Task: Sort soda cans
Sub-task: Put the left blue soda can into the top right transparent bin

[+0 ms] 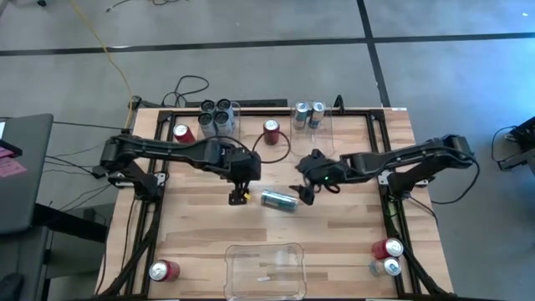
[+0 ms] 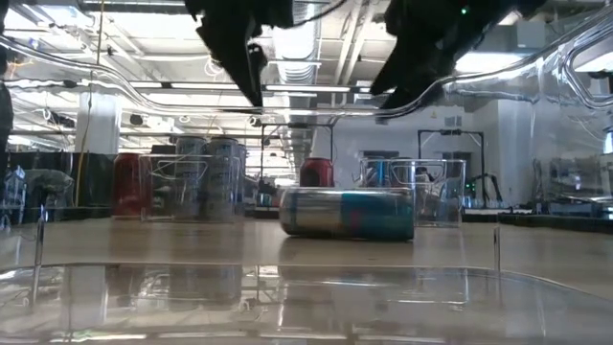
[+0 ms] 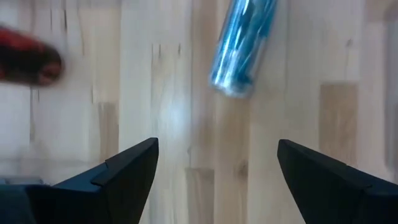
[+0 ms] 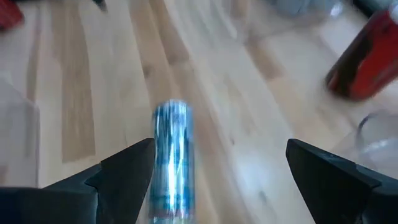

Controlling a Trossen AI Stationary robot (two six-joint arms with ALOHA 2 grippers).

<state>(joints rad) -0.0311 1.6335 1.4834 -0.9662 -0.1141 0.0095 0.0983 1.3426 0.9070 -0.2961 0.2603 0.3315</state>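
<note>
A silver-and-blue soda can (image 1: 278,201) lies on its side on the wooden table's middle (image 2: 347,213). My left gripper (image 1: 240,196) hangs open above the table just left of the can, which shows ahead of its fingers (image 3: 242,46). My right gripper (image 1: 305,192) hangs open just right of the can, above it; the can (image 4: 173,158) shows beside one of its fingers. In the low view both grippers (image 2: 251,72) (image 2: 412,77) are clear of the can. Red cans stand at the far side (image 1: 272,131) (image 1: 182,134).
A clear bin (image 1: 219,118) with dark grey cans and another (image 1: 310,116) with silver-blue cans stand at the far edge. A third clear bin (image 1: 265,269) sits at the near edge. Loose cans stand near left (image 1: 164,270) and near right (image 1: 387,248) (image 1: 384,267).
</note>
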